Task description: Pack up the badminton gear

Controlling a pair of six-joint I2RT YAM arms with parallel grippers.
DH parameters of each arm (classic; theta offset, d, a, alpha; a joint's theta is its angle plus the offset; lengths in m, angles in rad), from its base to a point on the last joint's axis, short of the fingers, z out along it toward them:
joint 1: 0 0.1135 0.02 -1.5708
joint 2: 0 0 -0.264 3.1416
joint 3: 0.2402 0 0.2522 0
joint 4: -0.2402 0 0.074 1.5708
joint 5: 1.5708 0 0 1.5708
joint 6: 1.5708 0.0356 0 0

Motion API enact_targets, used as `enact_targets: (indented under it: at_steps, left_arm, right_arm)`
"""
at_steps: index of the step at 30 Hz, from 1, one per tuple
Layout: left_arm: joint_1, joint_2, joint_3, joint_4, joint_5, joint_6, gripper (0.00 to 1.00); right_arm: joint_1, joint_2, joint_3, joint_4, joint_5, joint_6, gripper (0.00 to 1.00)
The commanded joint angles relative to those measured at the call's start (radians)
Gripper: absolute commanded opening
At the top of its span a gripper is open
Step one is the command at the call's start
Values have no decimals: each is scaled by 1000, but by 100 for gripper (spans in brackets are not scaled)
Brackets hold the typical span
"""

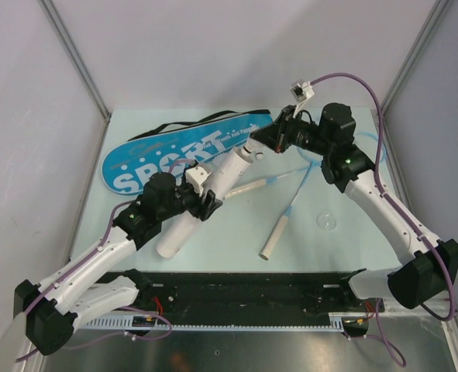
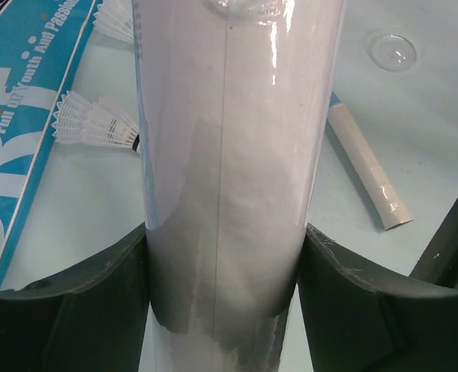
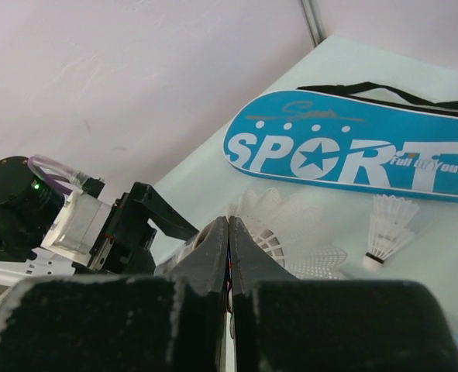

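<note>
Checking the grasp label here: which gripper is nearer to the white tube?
Left. The left gripper has the tube clamped between its fingers, partway along. The right gripper, shut, sits at the tube's far end near the racket cover; contact there is unclear.

The long white tube (image 2: 229, 139) is sitting clamped between the left gripper (image 2: 225, 260) fingers. Small white shuttlecocks (image 2: 97, 124) are lying to the back right of that gripper, beside the blue "SPORT" cover (image 2: 27, 116); a white racket handle (image 2: 368, 174) is lying to its right.
</note>
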Motion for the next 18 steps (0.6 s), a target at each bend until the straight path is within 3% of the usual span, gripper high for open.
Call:
enact_targets:
  at_steps: [1, 10, 11, 14, 18]
  left_arm:
    - [-9, -27, 32, 46, 34, 18, 40]
    - [-9, -98, 21, 80, 12, 10, 38]
    - [-9, -107, 18, 85, 11, 11, 37]
    - [-9, -141, 4, 108, 16, 8, 38]
    - [-9, -164, -5, 114, 20, 11, 37]
  right_arm:
    - [45, -18, 13, 8, 19, 9, 0]
    - [110, -27, -1, -47, -32, 101, 0]
    - [105, -29, -8, -26, -41, 124, 15]
    - [92, -6, -21, 68, -121, 223, 42]
    - [85, 17, -19, 114, -196, 279, 57]
